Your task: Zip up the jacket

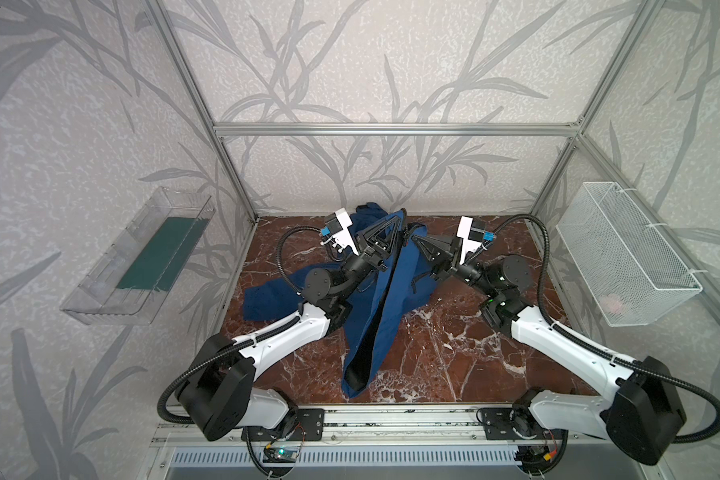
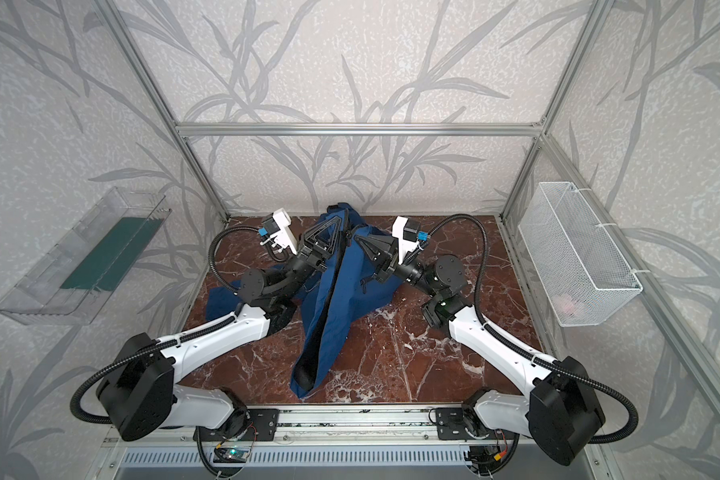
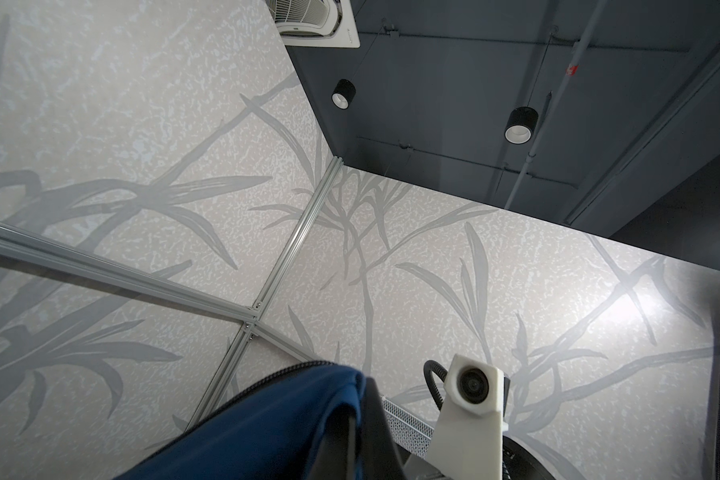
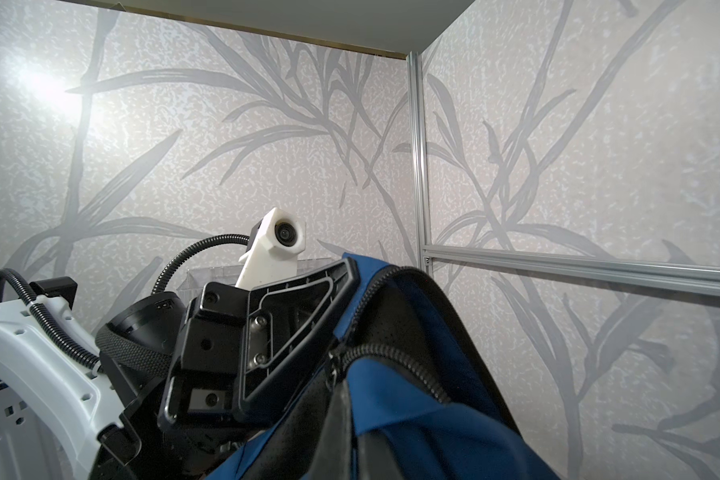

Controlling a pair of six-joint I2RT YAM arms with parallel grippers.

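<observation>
The navy blue jacket (image 1: 385, 299) (image 2: 337, 291) hangs from both grippers at the back middle and trails down to the table's front. Its front is parted, and black lining shows along the opening. My left gripper (image 1: 396, 219) (image 2: 341, 219) is raised and shut on one top edge of the jacket (image 3: 267, 424). Right beside it, my right gripper (image 1: 413, 233) (image 2: 353, 237) is shut on the other edge. In the right wrist view the dark zipper teeth (image 4: 395, 361) curve over the blue cloth by my right gripper (image 4: 350, 419). One sleeve (image 1: 267, 301) lies on the table under the left arm.
The marble table (image 1: 454, 353) carries the jacket's lower end. A clear plastic bin (image 1: 142, 257) hangs on the left wall and a white wire basket (image 1: 624, 253) on the right wall. Aluminium frame posts (image 1: 391, 129) ring the back and sides.
</observation>
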